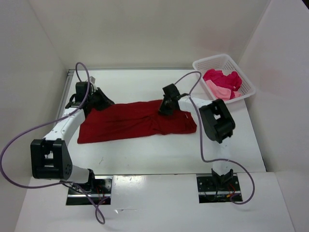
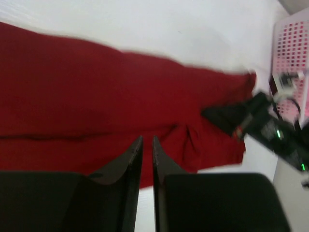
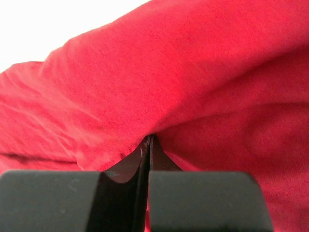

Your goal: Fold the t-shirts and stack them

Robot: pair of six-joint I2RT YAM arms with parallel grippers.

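Observation:
The dark red t-shirt (image 1: 130, 121) lies spread out, creased, across the middle of the table. My left gripper (image 1: 100, 101) is at its far left corner. In the left wrist view its jaws (image 2: 147, 139) stand a narrow gap apart over the red cloth (image 2: 96, 87), with nothing visible between them. My right gripper (image 1: 165, 108) is down on the shirt's right part. In the right wrist view it (image 3: 150, 137) is shut, with a raised fold of the red cloth (image 3: 193, 72) pinched at its tips. A light pink t-shirt (image 1: 217, 89) and a magenta t-shirt (image 1: 223, 77) lie crumpled in the basket.
The white lattice basket (image 1: 219, 59) stands at the far right corner of the table, and shows in the left wrist view (image 2: 292, 48) too. White walls close in the table on three sides. The right arm (image 2: 260, 121) reaches over the shirt's right end.

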